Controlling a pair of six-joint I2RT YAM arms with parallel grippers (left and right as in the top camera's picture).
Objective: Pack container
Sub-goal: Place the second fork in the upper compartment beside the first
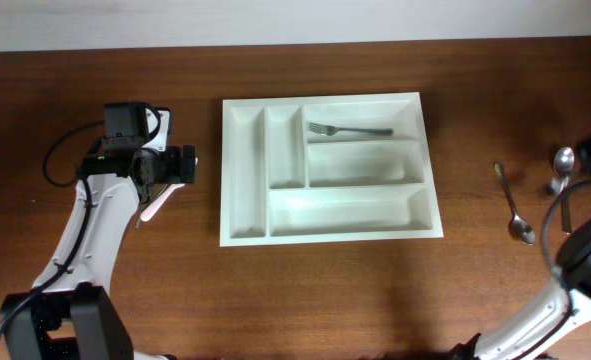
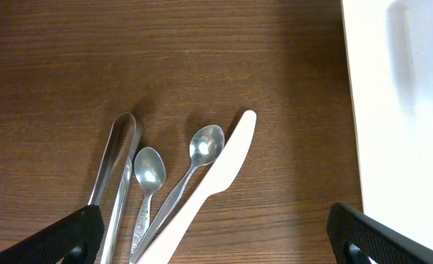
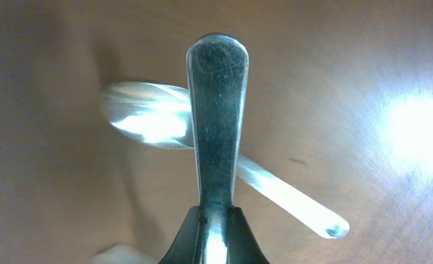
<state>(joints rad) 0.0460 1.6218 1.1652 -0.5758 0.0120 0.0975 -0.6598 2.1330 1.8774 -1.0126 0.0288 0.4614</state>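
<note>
Overhead and wrist views of a cutlery-packing step. The white tray (image 1: 225, 170) lies flat in the middle of the tabletop (image 1: 29, 248), its long side running left to right. One fork (image 1: 350, 130) already lies in the farthest long compartment; the other compartments look empty.

The right hand (image 3: 215, 220), well to the right of the tray, is closed on the handle (image 3: 216, 110) of a metal piece of cutlery. The working end of that piece is hidden, so its kind cannot be told. A spoon (image 3: 146, 121) lies on the tabletop below it, crossing under the handle.

The left hand (image 2: 216, 235) is spread wide and holds nothing. It hangs over tongs (image 2: 113, 169), two spoons (image 2: 149, 172) (image 2: 205, 143) and a white plastic knife (image 2: 223, 165), all lying close together just left of the tray.

Step in hand, as judged: lifting the gripped piece for carriage to the tray.
- The grip appears narrow on a smooth handle, so a straight, slow lift should keep the piece from swinging or slipping.
- It should clear the spoon beneath before any sideways travel.
- Turning it parallel to a long compartment, and lowering it close to the floor before release, would prevent it bridging a divider.

No brand, label or writing is legible in any view.
</note>
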